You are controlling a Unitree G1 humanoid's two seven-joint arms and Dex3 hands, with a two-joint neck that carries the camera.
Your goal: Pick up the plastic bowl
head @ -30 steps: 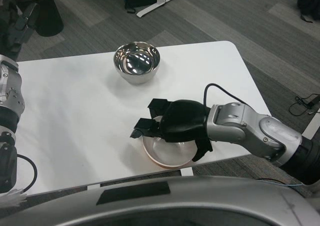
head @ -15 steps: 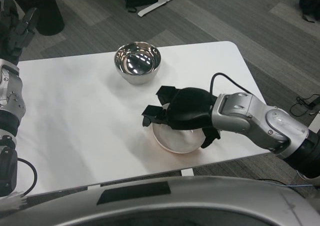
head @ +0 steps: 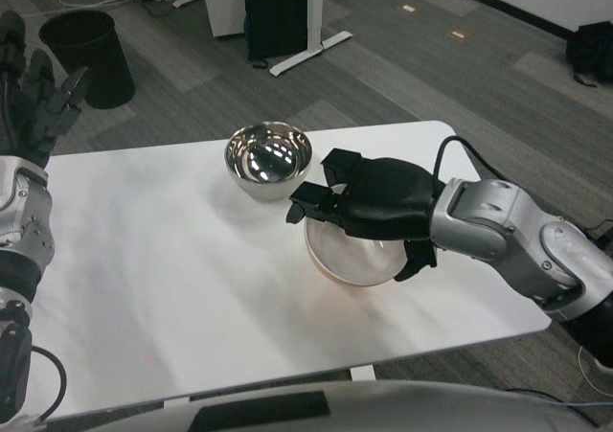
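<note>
Now the plastic bowl (head: 352, 260) is being gripped from above by the right hand (head: 375, 205), whose fingers (head: 308, 202) are being curled over the far rim while the thumb is being hooked down the near right side. The grasp step is judged to be in hand, with the lift already under way; whether the bowl is being held clear of the table (head: 172, 260) or is resting on it cannot be told, since only a soft shadow is being shown beneath it.

Relative to the steel bowl (head: 268, 158), the plastic bowl is being held just to the right and nearer the robot, close but apart. A straight upward pull is still being called for, with the grip being kept firm on the thin rim so that the bowl is not being tipped or slid toward the steel bowl.

Nothing is being seen inside the plastic bowl, though much of its inside is being hidden by the hand. Only reflections are being shown inside the steel bowl.

Far to the left of the steel bowl, the left hand (head: 38, 97) is being held raised off the table edge, fingers spread and holding nothing.
</note>
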